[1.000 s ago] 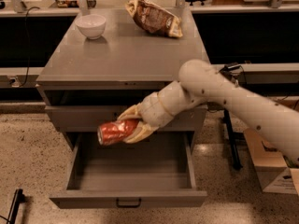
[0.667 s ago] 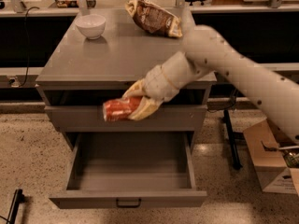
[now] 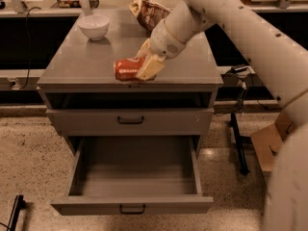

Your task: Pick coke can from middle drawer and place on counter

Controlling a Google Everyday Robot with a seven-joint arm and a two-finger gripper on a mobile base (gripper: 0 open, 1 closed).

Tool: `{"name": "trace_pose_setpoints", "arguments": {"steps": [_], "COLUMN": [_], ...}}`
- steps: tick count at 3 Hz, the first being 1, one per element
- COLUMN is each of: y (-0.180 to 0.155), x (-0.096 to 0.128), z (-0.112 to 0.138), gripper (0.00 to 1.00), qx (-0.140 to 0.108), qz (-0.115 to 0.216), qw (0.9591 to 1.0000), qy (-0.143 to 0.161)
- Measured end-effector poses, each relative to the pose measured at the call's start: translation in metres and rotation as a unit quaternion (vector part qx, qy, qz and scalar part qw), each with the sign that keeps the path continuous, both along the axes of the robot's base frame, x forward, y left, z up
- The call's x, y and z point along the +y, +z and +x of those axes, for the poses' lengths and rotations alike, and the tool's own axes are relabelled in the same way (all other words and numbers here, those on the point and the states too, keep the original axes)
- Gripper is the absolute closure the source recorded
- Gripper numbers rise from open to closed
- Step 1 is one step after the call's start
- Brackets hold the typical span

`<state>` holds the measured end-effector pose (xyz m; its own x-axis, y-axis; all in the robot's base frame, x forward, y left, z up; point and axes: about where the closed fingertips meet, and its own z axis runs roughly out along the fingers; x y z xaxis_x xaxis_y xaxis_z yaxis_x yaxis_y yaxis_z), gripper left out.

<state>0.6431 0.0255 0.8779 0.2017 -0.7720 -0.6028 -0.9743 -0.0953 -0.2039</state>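
**Grey cabinet, red can, off-white arm (image 3: 250,32)**

The coke can (image 3: 126,69) is red and is clasped in the cream-tan gripper (image 3: 147,64) just above the front of the plain grey, slightly glossy bench (image 3: 77,66). The open middle drawer (image 3: 134,172) is the same grey, with a small dark handle. Farther back sit a white bowl (image 3: 93,26) and a brown-and-yellow snack bag (image 3: 147,13). The floor (image 3: 29,148) is speckled beige.

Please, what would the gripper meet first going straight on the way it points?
Likely the smooth grey counter top near its front edge; the gripper, holding the small red coke can, angles down-left.
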Motion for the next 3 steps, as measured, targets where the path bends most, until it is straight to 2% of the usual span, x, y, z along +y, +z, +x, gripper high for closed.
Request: {"name": "trace_pose_setpoints", "arguments": {"steps": [1,2,3], "y": [0.006,-0.008,-0.026], "x": [-0.002,0.000,-0.001], "z": [0.035,0.064,0.082], "gripper": [1.00,0.82,0.59], "qx": [0.018,0.050,0.079], "qz": [0.012,0.040,0.055], "qw": [0.9987,0.9950,0.9906], "qy": [-0.046,-0.076,-0.097]}}
